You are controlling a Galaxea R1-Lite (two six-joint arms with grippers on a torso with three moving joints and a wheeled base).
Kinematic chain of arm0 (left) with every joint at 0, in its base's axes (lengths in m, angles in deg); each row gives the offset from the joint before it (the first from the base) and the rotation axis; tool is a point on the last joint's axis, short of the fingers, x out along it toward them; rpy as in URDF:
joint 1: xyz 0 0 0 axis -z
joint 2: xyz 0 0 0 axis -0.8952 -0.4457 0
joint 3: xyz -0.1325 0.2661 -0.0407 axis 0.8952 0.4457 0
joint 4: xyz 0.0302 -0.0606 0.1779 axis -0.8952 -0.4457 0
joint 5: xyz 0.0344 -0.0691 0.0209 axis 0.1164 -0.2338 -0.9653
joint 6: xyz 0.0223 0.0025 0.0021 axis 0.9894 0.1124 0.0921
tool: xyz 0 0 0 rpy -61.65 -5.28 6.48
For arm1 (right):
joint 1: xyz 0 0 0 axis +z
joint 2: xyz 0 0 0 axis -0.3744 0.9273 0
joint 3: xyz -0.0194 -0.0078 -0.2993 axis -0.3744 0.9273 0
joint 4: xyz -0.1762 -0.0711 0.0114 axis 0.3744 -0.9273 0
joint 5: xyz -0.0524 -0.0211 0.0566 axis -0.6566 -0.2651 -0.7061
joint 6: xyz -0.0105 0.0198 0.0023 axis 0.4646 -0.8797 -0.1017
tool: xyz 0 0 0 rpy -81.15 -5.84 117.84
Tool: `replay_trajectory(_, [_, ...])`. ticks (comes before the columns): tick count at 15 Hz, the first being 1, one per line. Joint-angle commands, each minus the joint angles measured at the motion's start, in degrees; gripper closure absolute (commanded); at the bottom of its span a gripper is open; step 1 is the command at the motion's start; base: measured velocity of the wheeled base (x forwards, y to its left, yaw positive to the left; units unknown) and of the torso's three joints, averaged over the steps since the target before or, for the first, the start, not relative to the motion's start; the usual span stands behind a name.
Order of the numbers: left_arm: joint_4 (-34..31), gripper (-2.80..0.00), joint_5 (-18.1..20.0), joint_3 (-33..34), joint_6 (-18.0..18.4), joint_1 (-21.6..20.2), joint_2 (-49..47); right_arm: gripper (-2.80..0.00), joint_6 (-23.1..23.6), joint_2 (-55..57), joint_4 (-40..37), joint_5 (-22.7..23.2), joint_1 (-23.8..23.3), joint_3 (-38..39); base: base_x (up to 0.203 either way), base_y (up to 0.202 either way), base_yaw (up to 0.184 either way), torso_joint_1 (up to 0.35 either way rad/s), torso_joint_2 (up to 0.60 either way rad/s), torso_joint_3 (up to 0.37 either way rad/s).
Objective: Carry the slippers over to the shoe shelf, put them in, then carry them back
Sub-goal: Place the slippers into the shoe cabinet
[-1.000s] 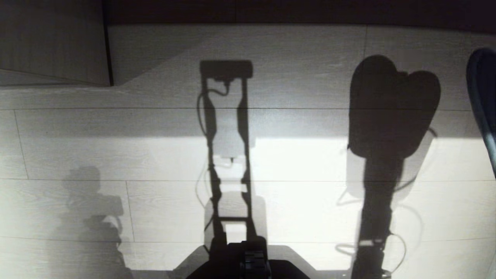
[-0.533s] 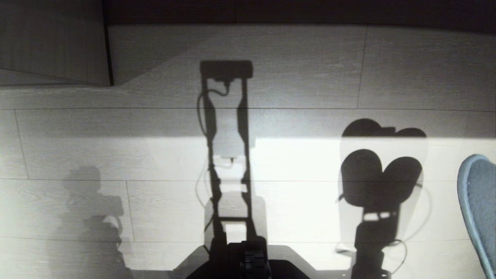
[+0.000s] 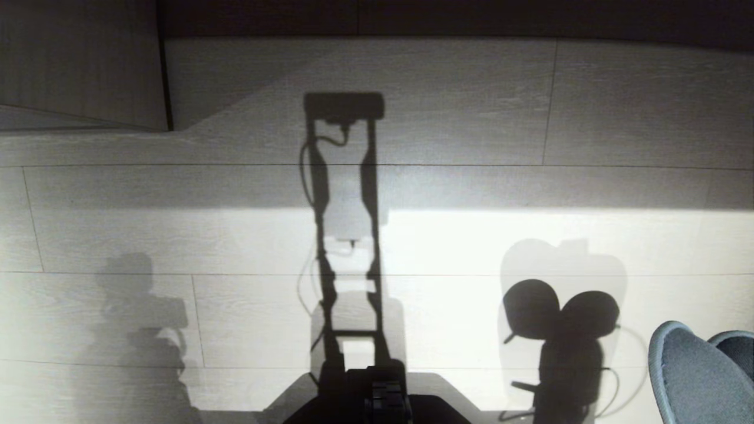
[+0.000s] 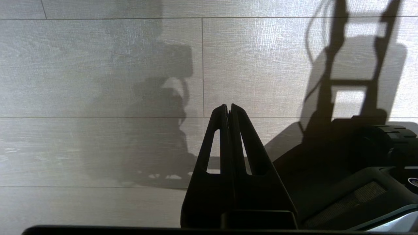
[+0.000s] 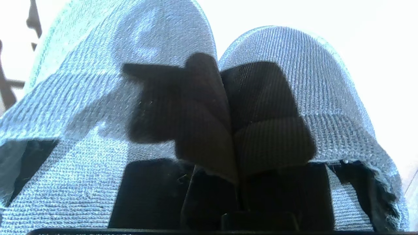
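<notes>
Grey-blue ribbed knit, soft and light: slippers [image 5: 209,98] pinched together as a pair at their inner edges by the clenched right gripper [image 5: 233,173], hanging off the floor [image 3: 235,235] at its lower right corner in the head view. Likely floppy, not fragile; best gripped at the firmer rims. Left gripper [image 4: 228,109] closed, empty, parked.

The slippers [image 3: 701,377] hung side by side low at my right, clamped in my right end effector [image 5: 233,143] above the floor [image 3: 471,247]. My left end effector [image 4: 229,112] hung over the floor at my left.
</notes>
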Motion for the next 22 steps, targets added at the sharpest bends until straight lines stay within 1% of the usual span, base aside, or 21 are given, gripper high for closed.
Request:
replay_trajectory(1, [0.05,0.00,0.00,0.01,-0.03,-0.01,0.02,0.00,0.26,-4.47,-4.09,0.10,-0.02,0.09,0.000,0.000,0.000,0.000,0.00,0.000])
replay_trajectory(4, [0.05,0.00,0.00,0.01,-0.03,-0.01,0.02,0.00,0.35,-5.41,-7.96,0.16,0.05,0.18,0.000,0.000,0.000,0.000,0.00,0.000])
replay_trajectory(10, [0.05,0.00,0.00,0.01,-0.03,-0.01,0.02,0.00,-1.18,-5.40,-8.01,-0.06,-0.03,0.19,0.000,0.000,0.000,0.000,0.00,0.000])
replay_trajectory(22, [0.05,0.00,0.00,0.01,0.06,-0.01,0.02,0.00,-1.18,-5.40,-8.01,-0.06,0.06,0.19,0.000,0.000,0.000,0.000,0.00,0.000])
